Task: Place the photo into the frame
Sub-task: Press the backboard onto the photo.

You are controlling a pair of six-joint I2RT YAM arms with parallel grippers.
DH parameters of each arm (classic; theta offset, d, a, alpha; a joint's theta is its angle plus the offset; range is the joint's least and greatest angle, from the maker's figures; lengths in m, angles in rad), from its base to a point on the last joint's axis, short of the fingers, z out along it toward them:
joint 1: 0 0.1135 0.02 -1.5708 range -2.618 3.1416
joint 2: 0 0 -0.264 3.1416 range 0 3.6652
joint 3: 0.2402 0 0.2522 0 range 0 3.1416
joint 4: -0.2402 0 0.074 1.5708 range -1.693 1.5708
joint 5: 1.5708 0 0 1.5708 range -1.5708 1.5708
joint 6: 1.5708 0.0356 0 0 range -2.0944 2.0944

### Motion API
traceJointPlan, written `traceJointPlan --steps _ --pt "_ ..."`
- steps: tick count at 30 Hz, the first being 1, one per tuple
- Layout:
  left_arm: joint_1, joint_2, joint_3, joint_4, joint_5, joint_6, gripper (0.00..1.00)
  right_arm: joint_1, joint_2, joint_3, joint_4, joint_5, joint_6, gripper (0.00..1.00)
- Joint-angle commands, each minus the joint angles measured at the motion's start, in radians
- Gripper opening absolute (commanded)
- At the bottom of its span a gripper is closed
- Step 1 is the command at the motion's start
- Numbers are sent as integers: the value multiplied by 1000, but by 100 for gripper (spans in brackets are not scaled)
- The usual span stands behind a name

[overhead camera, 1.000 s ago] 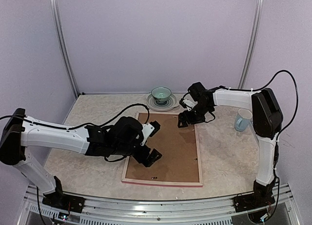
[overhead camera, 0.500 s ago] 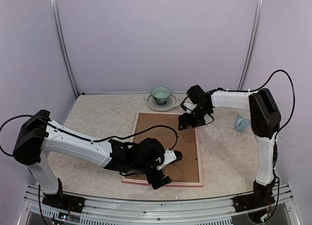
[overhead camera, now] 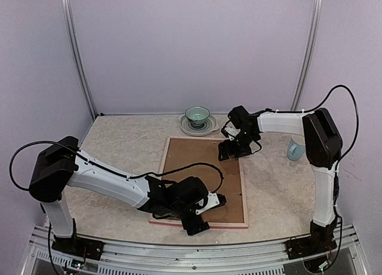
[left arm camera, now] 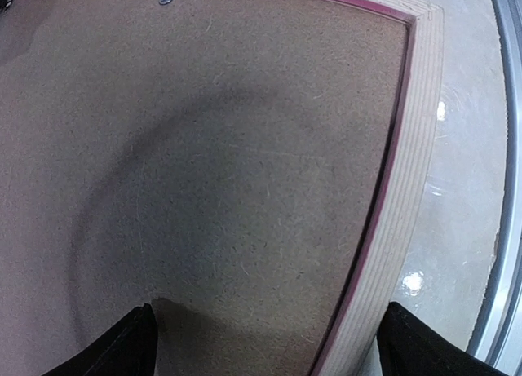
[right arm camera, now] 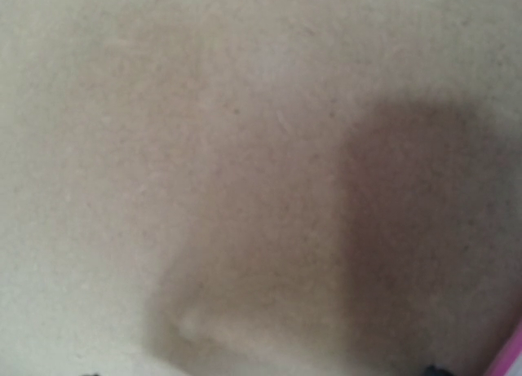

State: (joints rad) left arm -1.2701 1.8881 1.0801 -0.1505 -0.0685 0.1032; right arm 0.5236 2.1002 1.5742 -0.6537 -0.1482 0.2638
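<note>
Item, frame (left arm camera: pixel 412 188): lies face-down on the table (overhead camera: pixel 119 144), pale back rim up with a pink lip showing. Its near rim runs between the wide-spread jaws of my left gripper (left arm camera: pixel 277 347), which hold nothing.
Photo: I cannot tell where it is.
Backing board (left arm camera: pixel 245 172): brown, seated in the frame, close beneath my right gripper (overhead camera: pixel 230 150) at the far right corner. Those jaws are also spread and empty.
Beyond my right jaws: bowl (overhead camera: pixel 197 115) on plate (overhead camera: pixel 209 129).
To their right: mug (overhead camera: pixel 295 148).

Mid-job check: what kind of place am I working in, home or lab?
Probably a lab test booth: plain lilac walls with aluminium posts, a stone-patterned tabletop, and a metal rail along the near edge.
</note>
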Motion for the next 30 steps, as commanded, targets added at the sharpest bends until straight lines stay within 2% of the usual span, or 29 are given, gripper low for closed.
traceJointPlan --steps 1,9,30 --pt "-3 18 30 3 -6 11 88 10 19 -16 -12 12 12 85" --pt "-3 20 32 3 2 10 74 11 18 -43 -7 18 27 86" --pt "-3 29 36 6 -10 4 72 33 -15 -59 -60 108 51 86"
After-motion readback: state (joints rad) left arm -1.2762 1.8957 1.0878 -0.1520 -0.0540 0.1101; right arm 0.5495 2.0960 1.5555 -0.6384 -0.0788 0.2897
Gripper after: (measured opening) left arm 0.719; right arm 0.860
